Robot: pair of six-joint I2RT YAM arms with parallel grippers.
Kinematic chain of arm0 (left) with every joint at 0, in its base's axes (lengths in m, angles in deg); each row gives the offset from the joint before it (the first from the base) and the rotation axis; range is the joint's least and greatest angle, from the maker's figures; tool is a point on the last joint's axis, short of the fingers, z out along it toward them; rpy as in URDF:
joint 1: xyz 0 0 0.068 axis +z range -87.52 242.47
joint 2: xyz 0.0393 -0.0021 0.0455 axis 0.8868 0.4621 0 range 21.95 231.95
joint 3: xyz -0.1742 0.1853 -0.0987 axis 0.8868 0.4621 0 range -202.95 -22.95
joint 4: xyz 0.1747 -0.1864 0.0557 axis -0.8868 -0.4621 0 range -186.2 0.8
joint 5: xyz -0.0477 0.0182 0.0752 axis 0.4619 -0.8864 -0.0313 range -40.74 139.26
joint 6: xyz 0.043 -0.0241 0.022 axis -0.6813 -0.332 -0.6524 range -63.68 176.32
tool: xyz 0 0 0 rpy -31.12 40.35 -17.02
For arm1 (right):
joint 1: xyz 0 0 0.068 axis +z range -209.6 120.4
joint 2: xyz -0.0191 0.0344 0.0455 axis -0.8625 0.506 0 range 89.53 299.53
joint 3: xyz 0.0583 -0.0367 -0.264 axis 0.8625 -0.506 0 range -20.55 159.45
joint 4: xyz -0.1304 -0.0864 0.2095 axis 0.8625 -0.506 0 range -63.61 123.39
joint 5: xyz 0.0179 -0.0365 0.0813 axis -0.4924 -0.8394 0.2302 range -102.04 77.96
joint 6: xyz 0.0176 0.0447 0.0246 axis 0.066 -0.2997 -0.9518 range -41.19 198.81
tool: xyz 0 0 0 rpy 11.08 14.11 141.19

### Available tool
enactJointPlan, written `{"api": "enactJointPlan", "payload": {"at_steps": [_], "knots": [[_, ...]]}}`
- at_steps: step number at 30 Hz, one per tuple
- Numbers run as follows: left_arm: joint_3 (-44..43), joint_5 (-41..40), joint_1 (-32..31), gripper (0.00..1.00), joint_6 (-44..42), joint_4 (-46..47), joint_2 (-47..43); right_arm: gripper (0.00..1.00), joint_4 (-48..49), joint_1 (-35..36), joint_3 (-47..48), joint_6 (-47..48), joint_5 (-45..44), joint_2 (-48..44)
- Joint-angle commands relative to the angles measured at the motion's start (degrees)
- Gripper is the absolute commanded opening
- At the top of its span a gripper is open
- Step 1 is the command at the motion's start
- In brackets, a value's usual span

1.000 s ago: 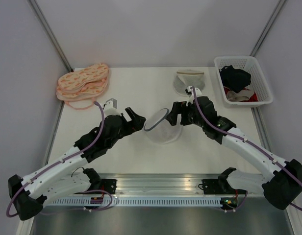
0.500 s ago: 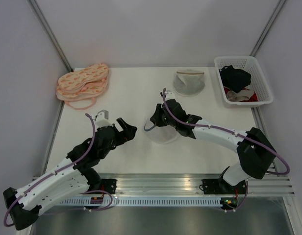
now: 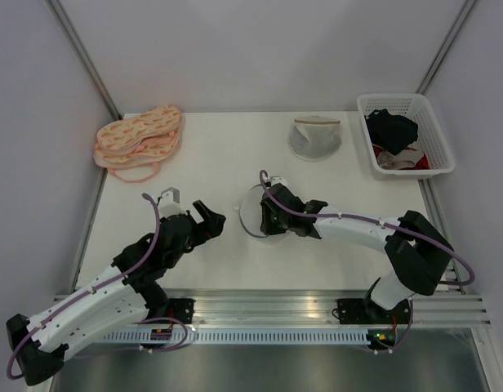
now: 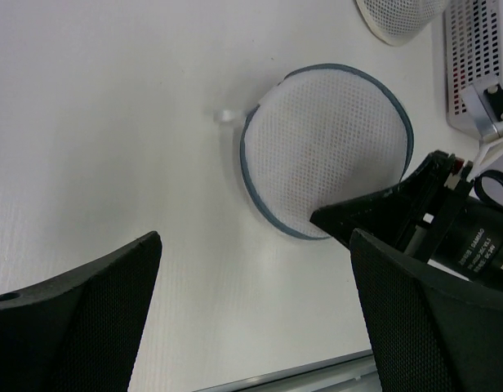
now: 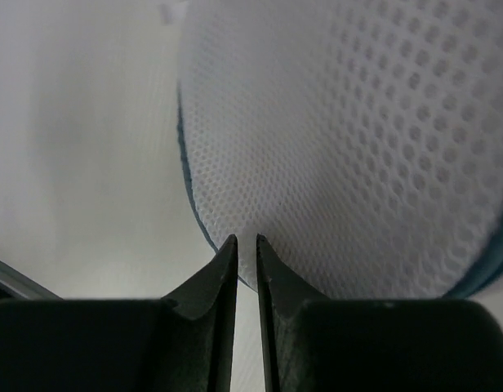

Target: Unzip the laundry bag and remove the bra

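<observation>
The laundry bag lies flat on the table's middle, a round white mesh dome with a dark hoop rim. A small white tab sticks out at its rim. My right gripper is at the bag's right edge. In the right wrist view its jaws are nearly closed, with the mesh beyond the tips. My left gripper is wide open, left of the bag and apart from it, with only bare table between its fingers. The bra is hidden.
A greyer mesh bag with a beige band sits at the back. A white basket of dark clothes stands at the back right. A stack of peach patterned bras lies at the back left.
The bag, earlier tilted up between both grippers, now lies flat. My right gripper swung to its near right edge and nearly closed over the mesh. My left arm drew back to the left.
</observation>
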Motion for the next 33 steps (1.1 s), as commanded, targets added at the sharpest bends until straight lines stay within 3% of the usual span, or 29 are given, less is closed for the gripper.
{"api": "enactJointPlan", "payload": {"at_steps": [1,11,16,19,26,30,33], "knots": [[-0.4,-2.1,-0.2,1.0,0.7,0.9,1.0,0.2,-7.8,0.4,-2.3,1.5,-2.1,-4.7],[3.6,1.6,0.2,1.0,-13.9,22.4,11.7,0.24,-16.3,0.4,-4.9,5.2,-13.3,-7.3],[2.7,5.4,1.5,1.0,-22.7,31.7,23.9,0.24,-15.6,-1.4,-5.6,6.9,-16.7,-6.3],[1.8,11.3,2.8,1.0,-25.6,37.2,28.6,0.24,-14.2,-2.8,-5.9,8.4,-17.0,-5.6],[1.5,28.3,3.0,1.0,-30.1,49.0,30.2,0.24,-11.7,-4.1,-5.7,11.7,-15.5,-6.0],[1.9,37.4,3.0,1.0,-32.2,50.2,31.8,0.23,-11.1,-4.5,-5.6,12.8,-14.8,-6.1],[-2.2,39.0,3.0,1.0,-33.2,43.6,36.5,0.23,-11.0,-4.7,-5.1,13.1,-14.5,-6.4]]}}
